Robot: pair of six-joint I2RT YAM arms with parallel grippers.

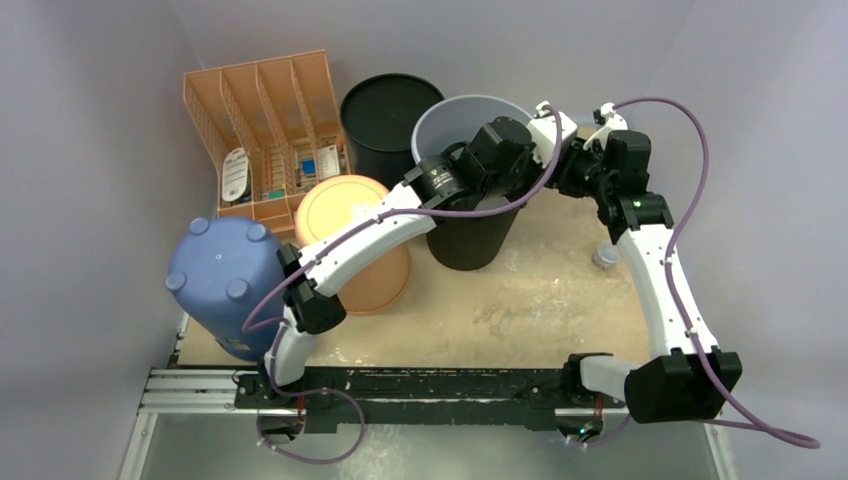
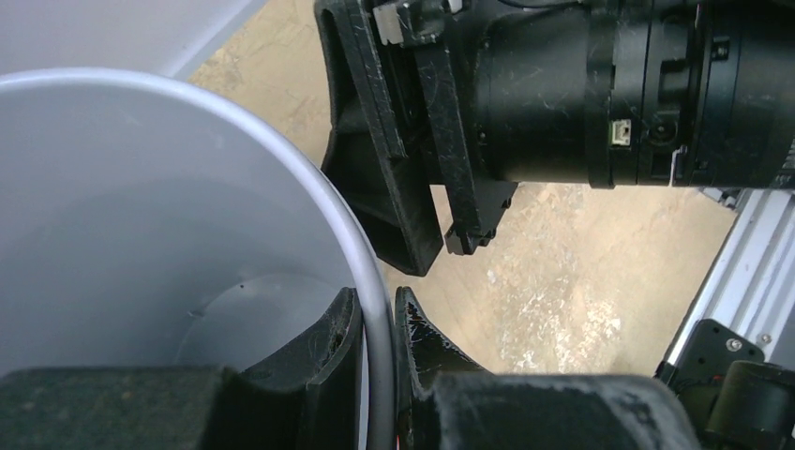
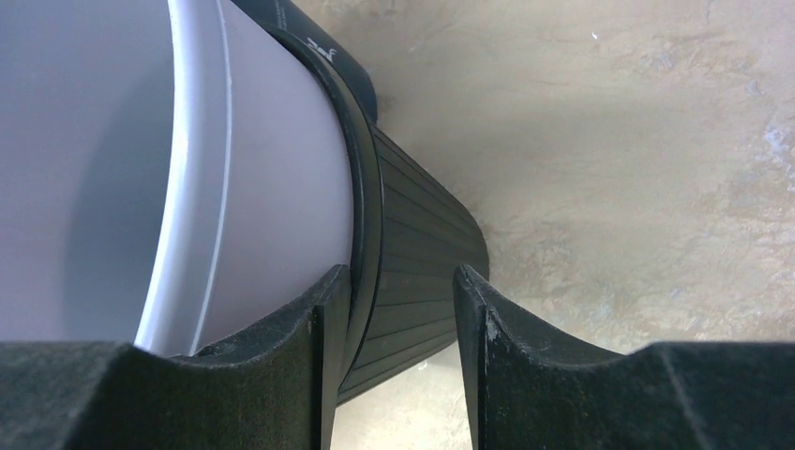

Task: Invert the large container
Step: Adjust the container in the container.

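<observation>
The large container [image 1: 470, 240] is two nested ones, a grey one inside a black ribbed bin, standing upright at the back middle of the table. My left gripper [image 1: 515, 160] reaches over its mouth. In the left wrist view, this gripper [image 2: 378, 300] is shut on the grey rim [image 2: 281, 159], one finger inside and one outside. My right gripper [image 1: 562, 152] straddles the black rim from the right side. In the right wrist view its inner finger [image 3: 319, 319] touches the outside of the grey container, while a gap separates the outer finger [image 3: 487, 319] from the ribbed wall [image 3: 422, 244].
An orange file organizer [image 1: 270, 120] and a black round bin [image 1: 385, 110] stand at the back, to the left of the container. An orange round container [image 1: 350, 240] and a blue upturned one [image 1: 220, 280] sit to the left. A small grey object [image 1: 605, 255] lies to the right.
</observation>
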